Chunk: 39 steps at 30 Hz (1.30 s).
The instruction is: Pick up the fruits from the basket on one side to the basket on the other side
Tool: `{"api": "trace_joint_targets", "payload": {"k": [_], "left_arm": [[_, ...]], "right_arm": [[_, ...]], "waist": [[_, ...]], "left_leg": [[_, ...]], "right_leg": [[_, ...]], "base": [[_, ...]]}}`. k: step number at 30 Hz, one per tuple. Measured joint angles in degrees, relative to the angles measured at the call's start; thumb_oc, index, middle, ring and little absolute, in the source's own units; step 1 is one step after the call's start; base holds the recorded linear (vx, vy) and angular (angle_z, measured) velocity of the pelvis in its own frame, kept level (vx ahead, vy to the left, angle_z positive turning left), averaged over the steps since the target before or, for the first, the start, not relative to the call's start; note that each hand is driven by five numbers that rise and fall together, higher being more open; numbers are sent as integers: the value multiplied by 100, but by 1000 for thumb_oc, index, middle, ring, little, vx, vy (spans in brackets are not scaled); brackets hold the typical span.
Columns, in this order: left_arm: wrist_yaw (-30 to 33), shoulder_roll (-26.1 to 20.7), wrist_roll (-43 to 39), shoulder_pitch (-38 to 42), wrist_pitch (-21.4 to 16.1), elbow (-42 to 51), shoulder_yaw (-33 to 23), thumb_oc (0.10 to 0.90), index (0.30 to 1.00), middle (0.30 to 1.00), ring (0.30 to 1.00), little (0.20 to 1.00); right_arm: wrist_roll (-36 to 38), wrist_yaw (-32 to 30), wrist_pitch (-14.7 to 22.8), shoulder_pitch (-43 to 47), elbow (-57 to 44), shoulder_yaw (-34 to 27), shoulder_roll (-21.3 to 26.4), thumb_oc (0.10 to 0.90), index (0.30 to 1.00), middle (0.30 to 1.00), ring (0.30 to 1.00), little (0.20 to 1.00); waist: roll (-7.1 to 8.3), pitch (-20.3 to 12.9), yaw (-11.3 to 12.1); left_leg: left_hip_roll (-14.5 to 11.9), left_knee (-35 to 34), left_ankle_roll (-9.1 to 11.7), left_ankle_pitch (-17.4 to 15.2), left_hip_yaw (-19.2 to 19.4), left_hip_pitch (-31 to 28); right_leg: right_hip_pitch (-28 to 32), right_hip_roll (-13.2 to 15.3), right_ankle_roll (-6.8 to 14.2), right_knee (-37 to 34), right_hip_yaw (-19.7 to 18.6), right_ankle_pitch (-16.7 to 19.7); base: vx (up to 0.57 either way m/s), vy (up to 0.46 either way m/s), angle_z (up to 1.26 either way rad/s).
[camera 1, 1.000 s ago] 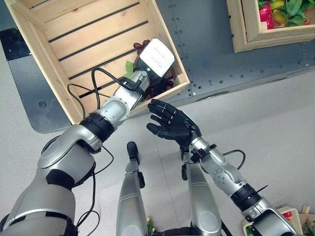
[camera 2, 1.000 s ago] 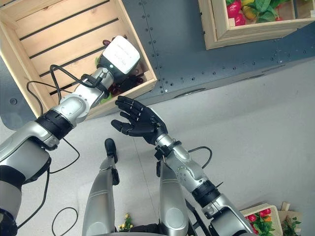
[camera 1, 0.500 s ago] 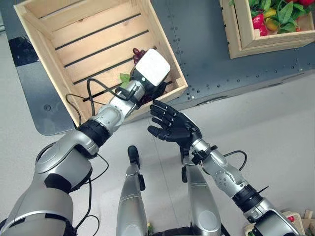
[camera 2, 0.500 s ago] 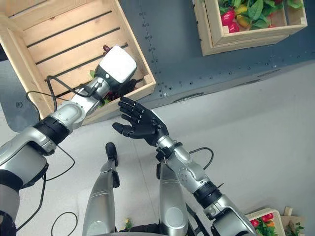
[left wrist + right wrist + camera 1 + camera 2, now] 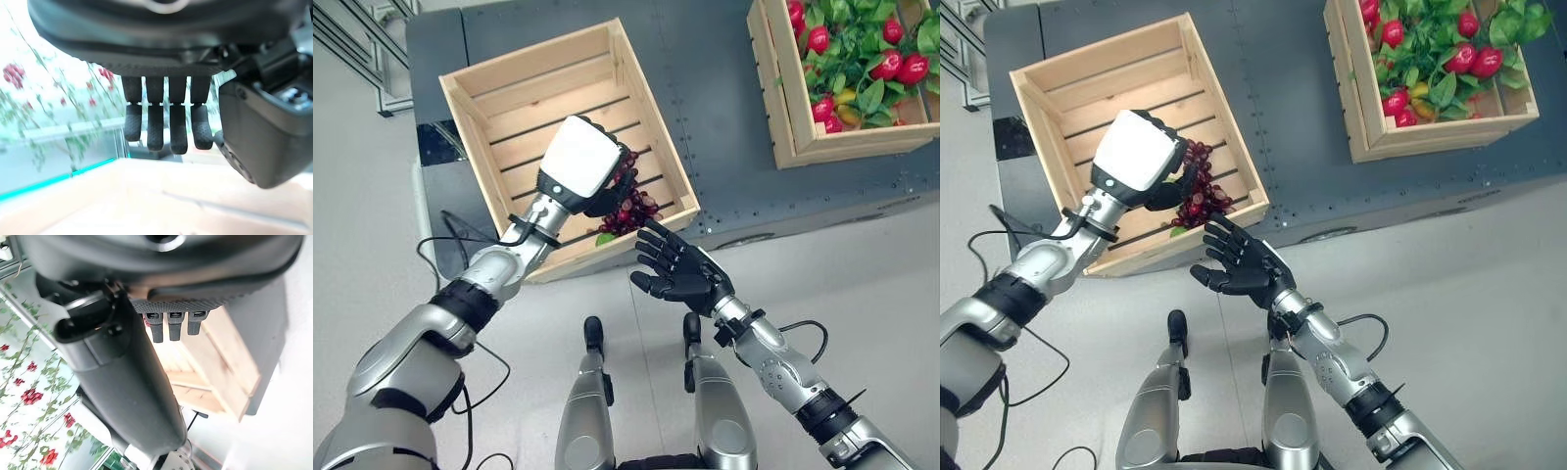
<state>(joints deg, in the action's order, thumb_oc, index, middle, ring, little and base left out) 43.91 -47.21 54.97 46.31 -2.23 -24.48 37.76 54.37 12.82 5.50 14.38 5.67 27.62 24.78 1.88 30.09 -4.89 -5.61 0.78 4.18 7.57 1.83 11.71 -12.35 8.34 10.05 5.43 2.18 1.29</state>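
Note:
A bunch of dark red grapes (image 5: pixel 633 203) lies in the near right corner of the pale wooden crate (image 5: pixel 470 116) on the left. My left hand (image 5: pixel 579 162), with a white cover on its back, hovers over the grapes with its dark fingers (image 5: pixel 166 128) relaxed and nothing in them. My right hand (image 5: pixel 681 274) is open, palm down with fingers spread, just in front of that crate's near edge. A second wooden crate (image 5: pixel 781 98) at the right holds red fruits (image 5: pixel 818 39) and yellow ones among green leaves.
Both crates stand on a dark grey metal platform (image 5: pixel 724 147), with a gap between them. A metal frame (image 5: pixel 352 29) stands at the far left. Pale floor lies in front of the platform.
The camera has moved, so the whole scene sits lower and more of both crates shows. My left hand has come up off the grapes, which now show beside its fingers. My right hand keeps its pose.

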Motion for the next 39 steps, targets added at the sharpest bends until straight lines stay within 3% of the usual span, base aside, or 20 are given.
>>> {"api": "trace_joint_targets", "payload": {"k": [6, 13, 14, 15, 16, 24, 31, 39], "left_arm": [[208, -176, 174, -669, -64, 732, -964, 400, 300, 300, 300, 300], [94, -253, 179, -814, -103, 1031, -1242, 400, 300, 300, 300, 300], [60, -255, 170, -814, -103, 1031, -1241, 438, 356, 356, 356, 356], [36, -254, 166, -817, -103, 1031, -1239, 676, 714, 714, 714, 714], [-17, -255, 165, -817, -103, 1030, -1230, 800, 900, 900, 900, 900], [-513, -321, 158, -818, -73, 1008, -1047, 800, 900, 900, 900, 900], [-891, -350, 180, -778, -38, 658, -281, 800, 900, 900, 900, 900], [-1479, -350, 831, -220, 32, 86, 568, 800, 900, 900, 900, 900]], "right_arm": [[-13, 186, 1, -279, -397, -284, 74, 800, 900, 900, 900, 900], [-46, 229, -50, -233, -605, -706, 87, 800, 900, 900, 900, 900], [-46, 229, -53, -223, -605, -714, 97, 800, 900, 900, 900, 900], [-46, 229, -72, -217, -605, -713, 123, 800, 900, 900, 900, 900], [-46, 229, -115, -230, -604, -713, 135, 800, 900, 900, 900, 900], [-33, 233, -275, -244, -602, -679, 147, 800, 900, 900, 900, 900], [14, 233, -267, -226, -541, -551, 195, 800, 900, 900, 900, 900], [71, 210, -134, -46, -155, -121, 381, 800, 900, 900, 900, 900]], "waist": [[-104, -66, 107], [-163, -160, 102], [-166, -165, 95], [-167, -166, 84], [-166, -166, 74], [-164, -168, -29], [-151, -263, -74], [-153, -262, -156]], "left_leg": [[29, -462, 4, 18, -88, -698], [53, -580, 12, 20, -167, -933], [48, -580, 13, 20, -164, -933], [41, -580, 13, 20, -160, -933], [42, -580, 13, 20, -150, -939], [41, -580, 17, 27, -100, -945], [37, -580, 15, 27, 19, -832], [39, -428, 14, 28, 41, -455]], "right_leg": [[927, 12, 35, -752, 94, 121], [1298, 24, 36, -1006, 189, 122], [1299, 19, 36, -1013, 189, 129], [1299, 10, 33, -1014, 184, 142], [1299, 12, 36, -1014, 170, 155], [1275, 11, 42, -1022, 111, 198], [1087, 11, 45, -1021, -8, 217], [699, 11, 46, -882, -63, 242]], "base": [[78, 7, 14], [52, 11, 7], [37, 18, 1], [34, 14, -2], [32, 13, -4], [-7, -1, -2], [-26, -3, -8], [-48, -9, -2]]}}
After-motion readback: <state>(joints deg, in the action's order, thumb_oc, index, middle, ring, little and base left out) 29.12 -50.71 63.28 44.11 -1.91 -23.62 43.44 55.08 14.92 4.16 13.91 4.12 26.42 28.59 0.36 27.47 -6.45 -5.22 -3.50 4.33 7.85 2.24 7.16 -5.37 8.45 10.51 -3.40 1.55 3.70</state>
